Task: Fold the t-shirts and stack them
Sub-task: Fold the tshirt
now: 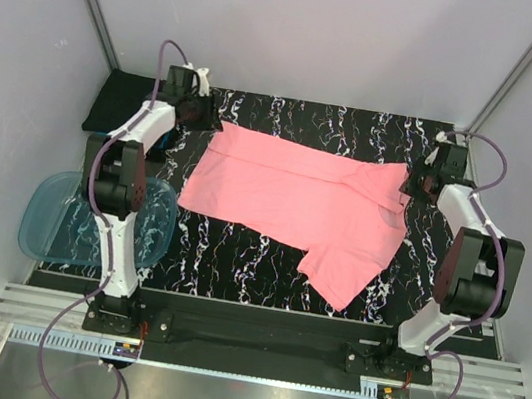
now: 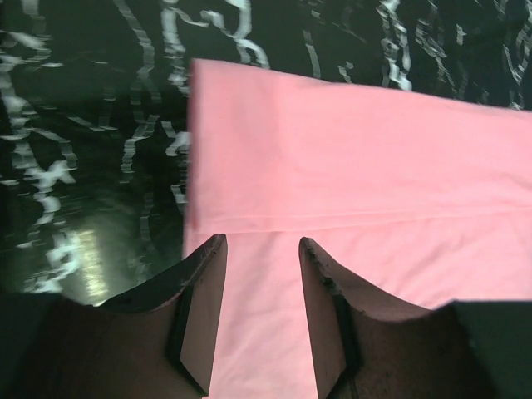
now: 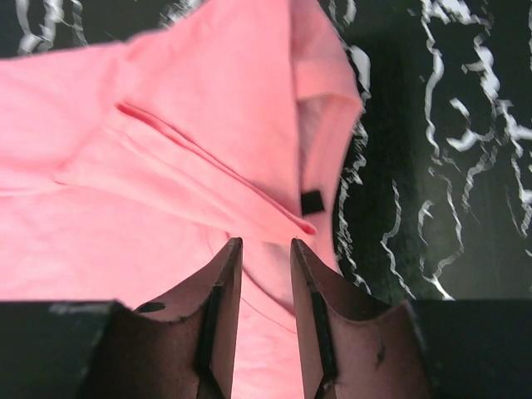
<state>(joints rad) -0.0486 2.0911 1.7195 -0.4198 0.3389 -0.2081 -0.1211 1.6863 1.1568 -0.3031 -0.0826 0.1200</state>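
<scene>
A salmon-pink t-shirt (image 1: 291, 199) lies partly folded across the black marbled table, one sleeve pointing toward the near edge. My left gripper (image 1: 199, 110) is open just above the shirt's far left corner; in the left wrist view (image 2: 262, 245) pink cloth (image 2: 357, 158) shows between its fingers. My right gripper (image 1: 419, 180) is open over the collar end; in the right wrist view (image 3: 266, 243) it hovers just below the small dark neck label (image 3: 312, 202). A black folded cloth (image 1: 115, 100) lies at the far left. I see no teal shirt clearly.
A translucent blue plastic tub (image 1: 70, 219) sits at the table's left edge beside the left arm. The black marbled tabletop (image 1: 236, 261) shows in front of the shirt. Grey walls close in the back and both sides.
</scene>
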